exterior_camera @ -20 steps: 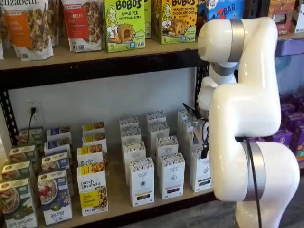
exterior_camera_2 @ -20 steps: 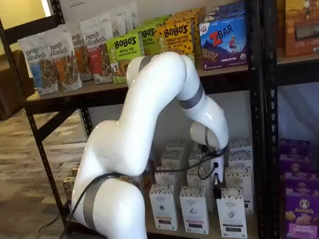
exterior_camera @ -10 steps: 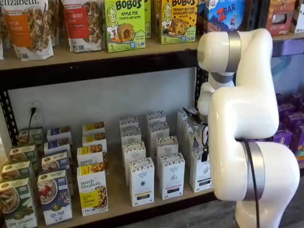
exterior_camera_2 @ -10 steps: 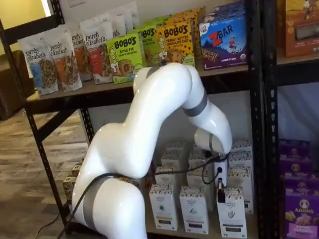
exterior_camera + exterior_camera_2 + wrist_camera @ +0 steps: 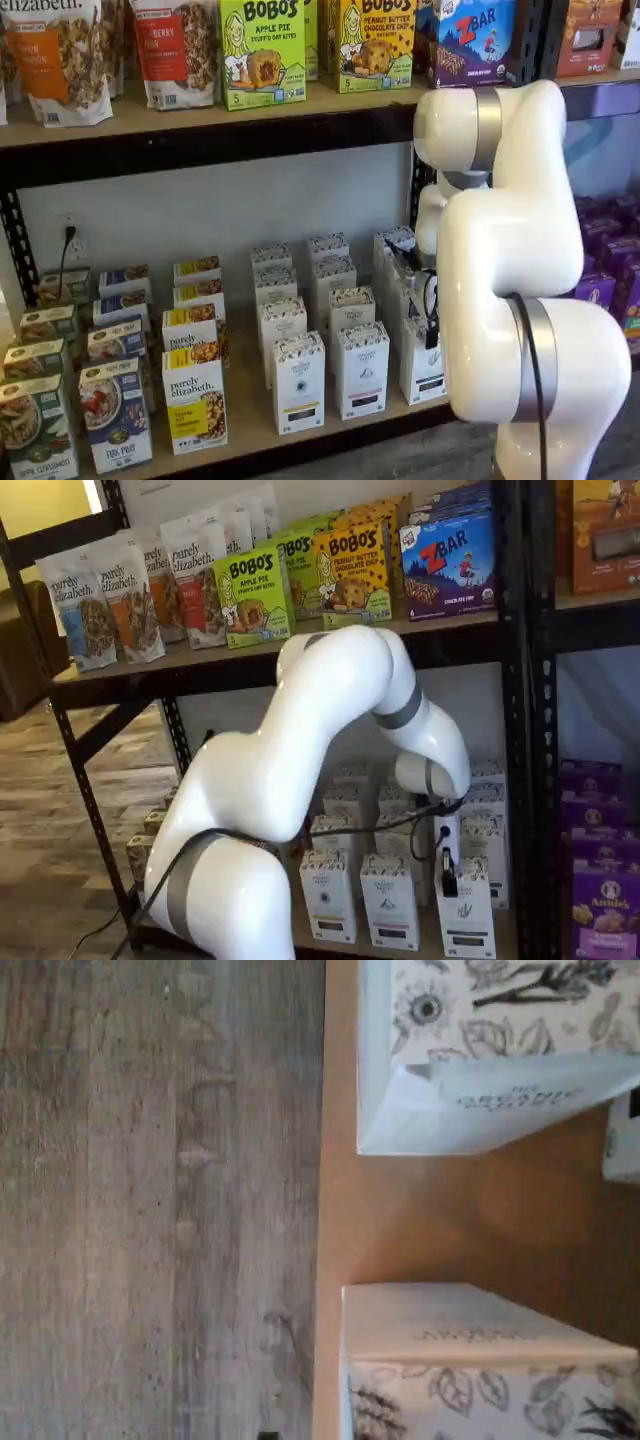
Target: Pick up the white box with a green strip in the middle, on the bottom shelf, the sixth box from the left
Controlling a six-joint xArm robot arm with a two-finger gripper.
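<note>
The big white arm (image 5: 520, 300) fills the near part of both shelf views, bent down from its shoulder so that the wrist reaches in at the right end of the bottom shelf (image 5: 250, 425). At its tip the pincer (image 5: 449, 876) shows in a shelf view as a dark finger hanging at the top front edge of the white box (image 5: 464, 910), the front carton of the rightmost row; in a shelf view the same box (image 5: 422, 362) stands just left of the arm with a dark cable and finger at its top. Only one finger is seen, edge-on, but the pincer stands apart; I cannot tell whether it touches the carton. The box stands upright on the board with its base down, so by my reading it is not yet lifted. The wrist view looks down on the tan board's front edge (image 5: 330, 1220) with the grey floor (image 5: 150, 1200) beyond it, and two leaf-patterned carton tops, one (image 5: 500, 1050) and the other (image 5: 480, 1360), with bare board between them. In a shelf view, the twin white cartons (image 5: 298, 382) stand in rows, then the yellow-labelled boxes (image 5: 194, 400) at the left, and the pale back wall. The approach seems nearly finished; closing on the box, the grip and the lift out are left, as far as I can judge
</note>
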